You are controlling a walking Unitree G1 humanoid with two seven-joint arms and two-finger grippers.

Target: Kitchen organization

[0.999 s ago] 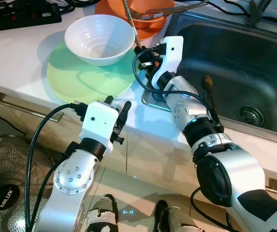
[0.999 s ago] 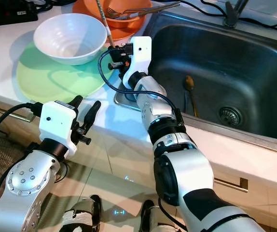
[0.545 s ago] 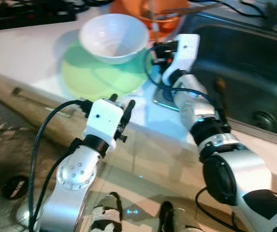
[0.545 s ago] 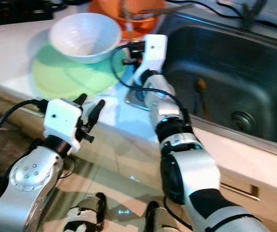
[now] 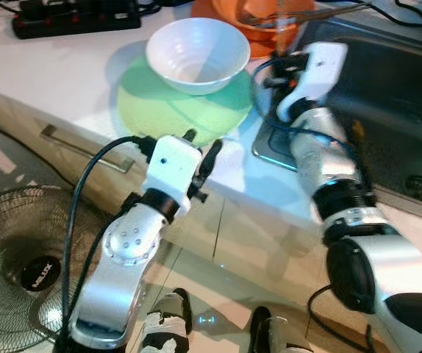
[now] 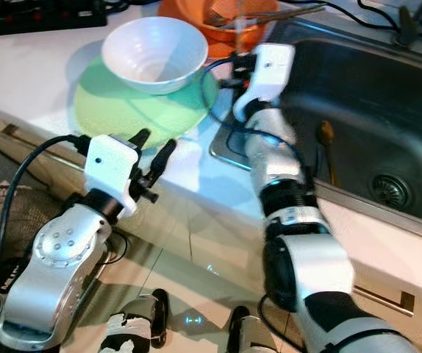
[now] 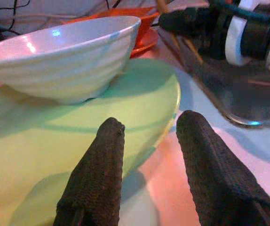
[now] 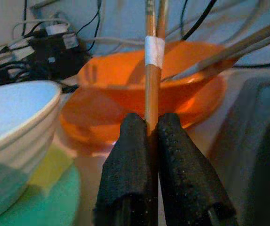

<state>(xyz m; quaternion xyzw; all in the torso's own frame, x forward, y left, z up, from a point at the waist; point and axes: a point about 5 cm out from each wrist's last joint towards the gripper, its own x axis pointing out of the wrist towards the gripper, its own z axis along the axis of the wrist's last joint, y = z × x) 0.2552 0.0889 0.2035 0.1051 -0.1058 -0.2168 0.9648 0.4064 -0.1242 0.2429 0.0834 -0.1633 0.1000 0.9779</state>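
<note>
My right gripper (image 5: 276, 60) is shut on a pair of wooden chopsticks (image 8: 150, 70) with a white band, held upright at the sink's left rim, in front of the orange bowl (image 8: 125, 103). The black fingers (image 8: 130, 155) press the sticks between them. The orange bowl holds a fork and other utensils. A white bowl (image 5: 196, 45) sits on a green plate (image 5: 167, 114) on the white counter. My left gripper (image 5: 200, 149) is open, level with the plate's near edge (image 7: 170, 101) and touching nothing.
A steel sink (image 5: 402, 88) lies at the right, with a brown spoon (image 6: 325, 136) in its basin. A black power strip (image 5: 79, 15) and cables run along the counter's back. Below the counter are a drawer handle (image 5: 86, 143) and a floor fan (image 5: 20, 250).
The whole view has shifted, so the counter things now lie further right in the picture. The left gripper roughly keeps its place relative to the counter; the right one has moved and still holds the chopsticks.
</note>
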